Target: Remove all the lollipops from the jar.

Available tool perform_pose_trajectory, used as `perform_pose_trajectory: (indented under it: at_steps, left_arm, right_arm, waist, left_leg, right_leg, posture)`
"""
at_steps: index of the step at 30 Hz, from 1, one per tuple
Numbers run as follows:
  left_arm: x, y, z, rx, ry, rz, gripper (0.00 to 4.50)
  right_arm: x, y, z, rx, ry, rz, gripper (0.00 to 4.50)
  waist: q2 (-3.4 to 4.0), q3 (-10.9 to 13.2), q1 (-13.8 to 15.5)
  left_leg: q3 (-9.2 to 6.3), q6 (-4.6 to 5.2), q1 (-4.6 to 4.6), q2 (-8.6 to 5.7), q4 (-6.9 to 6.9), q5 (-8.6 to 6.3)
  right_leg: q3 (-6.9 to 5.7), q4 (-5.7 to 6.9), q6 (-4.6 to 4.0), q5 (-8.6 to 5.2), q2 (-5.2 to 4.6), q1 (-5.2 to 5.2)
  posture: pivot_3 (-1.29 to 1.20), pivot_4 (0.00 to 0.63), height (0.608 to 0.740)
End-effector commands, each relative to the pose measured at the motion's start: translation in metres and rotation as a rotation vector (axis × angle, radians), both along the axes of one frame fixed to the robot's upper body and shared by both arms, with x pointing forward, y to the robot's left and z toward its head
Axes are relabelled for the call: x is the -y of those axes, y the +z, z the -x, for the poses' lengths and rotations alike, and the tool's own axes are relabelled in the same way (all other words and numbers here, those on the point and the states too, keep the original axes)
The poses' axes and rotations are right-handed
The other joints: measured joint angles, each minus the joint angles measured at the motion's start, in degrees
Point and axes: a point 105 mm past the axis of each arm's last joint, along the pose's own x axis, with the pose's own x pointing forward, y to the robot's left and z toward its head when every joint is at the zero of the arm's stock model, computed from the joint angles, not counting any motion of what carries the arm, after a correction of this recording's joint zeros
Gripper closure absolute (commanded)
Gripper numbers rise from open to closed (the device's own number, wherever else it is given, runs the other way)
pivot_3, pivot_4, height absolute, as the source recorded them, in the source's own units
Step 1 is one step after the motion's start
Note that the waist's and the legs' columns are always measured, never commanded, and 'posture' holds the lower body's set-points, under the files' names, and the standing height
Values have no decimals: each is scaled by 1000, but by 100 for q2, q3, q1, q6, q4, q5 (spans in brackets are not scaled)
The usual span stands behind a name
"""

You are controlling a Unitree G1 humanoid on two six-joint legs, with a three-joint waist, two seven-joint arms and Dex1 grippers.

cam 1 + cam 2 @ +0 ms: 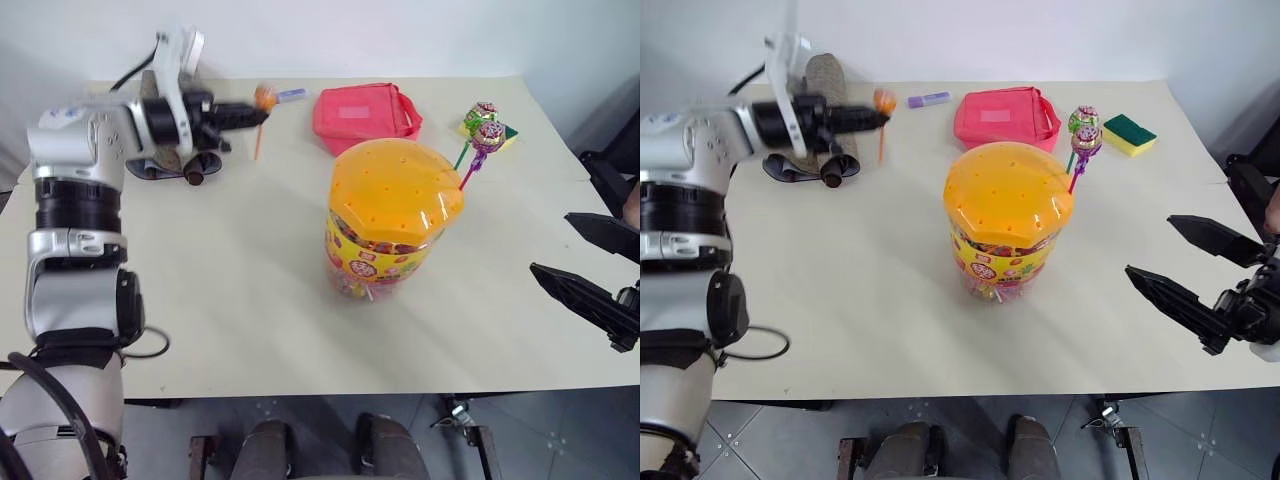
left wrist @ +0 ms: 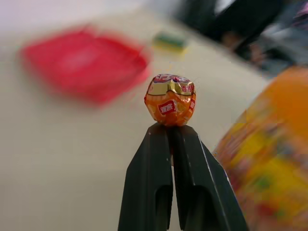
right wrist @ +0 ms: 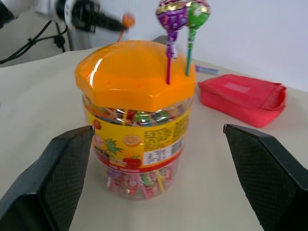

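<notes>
Table point(image 1: 250, 300), a wide cream rectangular top, carries everything here, and near its centre stands the large clear plastic jar point(image 1: 385, 240) with a domed translucent orange lid dotted with holes and a yellow fruit-printed label, upright and full of wrapped sweets. At about twelve o'clock from the jar, near the far edge, lies a flat red fabric pouch point(image 1: 365, 113); at about ten o'clock from the jar a dark strapped object point(image 1: 810, 160) rests on the table under the left arm, and at one to two o'clock sits a small yellow-and-green sponge point(image 1: 1129, 133). A short purple marker-like tube point(image 1: 929, 99) lies just beside the pouch at its nine o'clock. The left gripper point(image 1: 255, 116), held above the table at ten o'clock from the jar and well apart from it, has its two black fingers point(image 2: 154, 183) pressed together on the stick of the orange wrapped lollipop point(image 2: 170, 99), whose round head sits just past the fingertips and whose thin stick hangs below them. The right gripper point(image 1: 1180, 262), at about four o'clock from the jar and apart from it, holds its fingers spread wide with nothing between them; its wrist view looks straight at the jar. The purple wrapped lollipop point(image 3: 172, 16) and the green wrapped lollipop point(image 3: 196, 13) stand side by side, heads touching, their sticks planted in holes at the lid's two o'clock edge.
</notes>
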Motion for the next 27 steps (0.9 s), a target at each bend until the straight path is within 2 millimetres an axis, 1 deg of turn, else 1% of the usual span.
perform_pose_trajectory:
  at_steps: [1, 3, 6, 7, 9, 12, 16, 18, 21, 24, 26, 27]
  left_arm:
    - [-29, -24, 15, -127, 174, -95, 4460]
    - [-49, -49, 27, -235, 274, -128, 4460]
    - [-78, -74, 37, -340, 436, -158, 4460]
    - [-85, -81, 40, -364, 470, -165, 4460]
    - [-91, -92, 46, -404, 495, -181, 4460]
    - [-93, -103, 54, -468, 511, -199, 4460]
    - [-98, -112, 61, -504, 527, -222, 4460]
    - [-98, -112, 63, -505, 531, -229, 4460]
    - [-93, -109, 67, -521, 519, -204, 3748]
    - [-93, -105, 68, -527, 507, -181, 2824]
    - [-92, -99, 68, -517, 495, -183, 2271]
    - [-92, -95, 68, -508, 486, -187, 1910]
  right_arm:
    - [-3, 2, -5, 20, 15, 11, 0]
    - [-4, 1, -9, 14, 24, 10, 0]
    - [-3, 1, -14, 9, 37, 10, 0]
    - [-4, 1, -16, 7, 42, 10, 0]
    - [-4, 1, -20, 4, 52, 12, 0]
    - [-3, 1, -24, 3, 62, 18, 0]
    - [-4, 3, -27, 11, 70, 20, 0]
    - [-4, 3, -28, 13, 71, 21, 0]
    - [-3, 3, -28, 15, 71, 24, 0]
    - [-3, 4, -28, 23, 64, 35, 0]
    - [-2, 5, -27, 26, 61, 37, 0]
    - [-1, 6, -27, 26, 59, 40, 0]
  waist:
    - [-3, 0, -2]
    - [-6, -1, 2]
    - [-11, -1, 15]
    - [-15, -3, 14]
    - [-21, -5, 13]
    - [-24, -7, 16]
    - [-24, -7, 5]
    - [-24, -7, 3]
    - [-24, -7, 4]
    - [-24, -7, 11]
    - [-24, -7, 6]
    - [-24, -7, 5]
  left_leg:
    - [-1, 0, -2, 0, 1, 0]
    - [-1, 0, -2, 0, 2, 0]
    - [-1, 0, -2, 0, 3, 0]
    - [-1, 0, -2, 0, 4, 0]
    - [-1, 0, -2, 0, 4, 0]
    - [-1, 0, -2, 0, 4, 0]
    - [1, -1, 0, -1, 4, 0]
    - [2, -1, 0, -1, 4, 0]
    - [3, -1, 0, -1, 4, 0]
    - [4, -1, 0, -1, 4, 0]
    - [4, -1, 0, -1, 4, 0]
    - [4, -1, 0, -1, 4, 0]
  right_leg:
    - [-1, 1, 0, 0, 0, -1]
    - [2, 5, 0, 0, -1, -2]
    - [2, 7, 0, 0, -1, -3]
    - [2, 9, 0, 0, -2, -3]
    - [2, 10, 0, 0, -2, -3]
    - [2, 11, -1, -1, -2, -3]
    - [3, 12, -1, -1, -4, -3]
    - [3, 13, -2, -1, -4, -4]
    - [3, 14, -2, -1, -4, -5]
    - [4, 14, -2, -1, -4, -5]
    - [4, 14, -2, -1, -4, -5]
    - [4, 14, -2, -1, -4, -6]
  posture:
    - [0, 150, 740]
    - [0, 150, 740]
    - [0, 150, 740]
    - [0, 150, 740]
    - [0, 150, 740]
    - [0, 150, 740]
    - [0, 150, 740]
    - [0, 150, 740]
    - [0, 150, 740]
    - [0, 150, 740]
    - [0, 150, 740]
    - [0, 150, 740]
